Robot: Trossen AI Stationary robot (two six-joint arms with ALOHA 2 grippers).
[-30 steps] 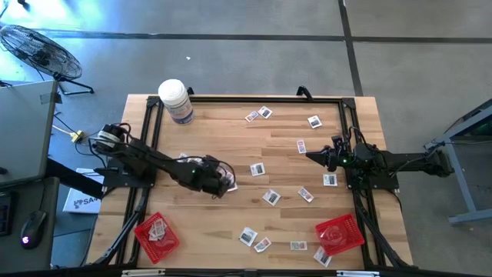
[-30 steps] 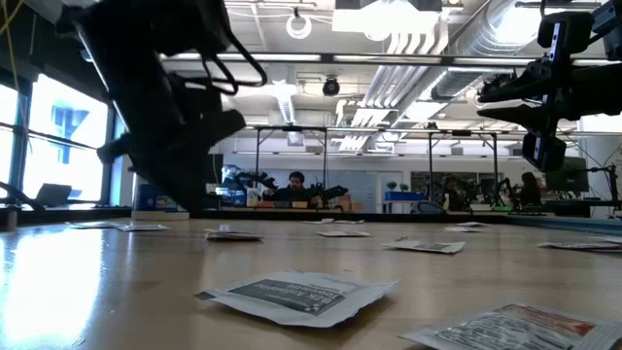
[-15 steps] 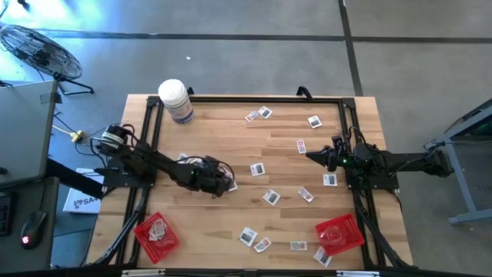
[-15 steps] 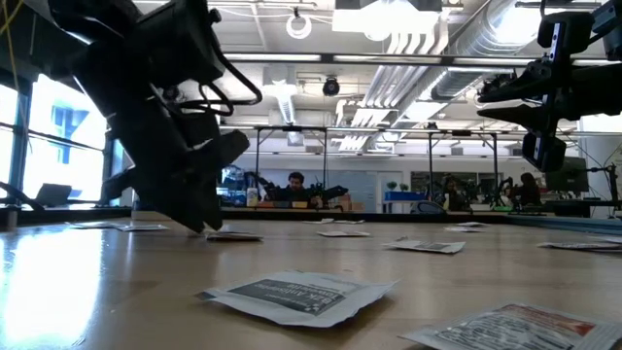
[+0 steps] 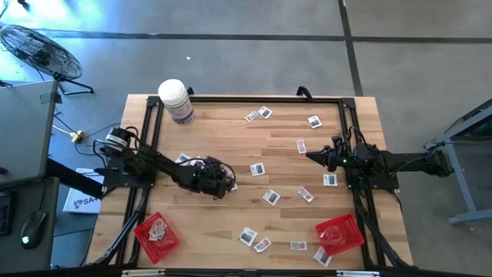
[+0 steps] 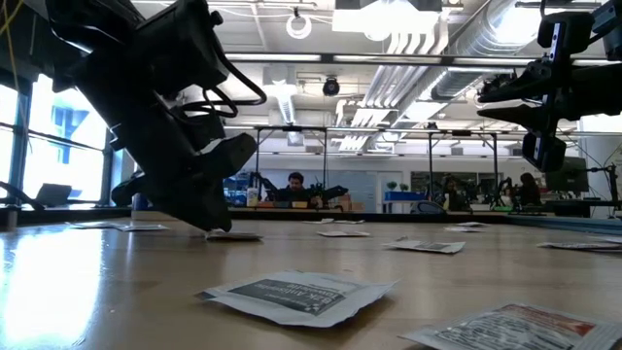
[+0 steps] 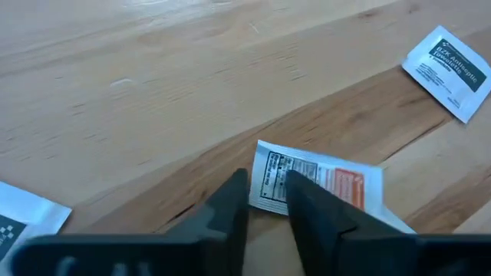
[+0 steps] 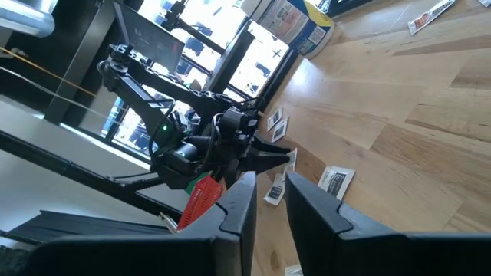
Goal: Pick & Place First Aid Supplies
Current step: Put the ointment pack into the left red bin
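— Left of the tabletop's middle, what is seen?

— The left end effector is lowered onto a packet with grey and red print. In the left wrist view its fingers are drawn near each other with only a narrow gap, their tips over the packet's edge; whether the packet is pinched cannot be told.

— And the low view?

— The left arm is shown bent down, its tip at a packet lying flat on the wood.

— Where is the right end effector?

— It is held above the right part of the tabletop, clear of the wood (a packet lies near it). In its wrist view the fingers stand slightly apart with nothing between them.

— How are the other packets placed?

— They are scattered across the tabletop: a pair near the far edge, several in the middle, several near the front. A red tray at the front left holds some packets; another tray sits at the front right. A white bottle stands at the far left.
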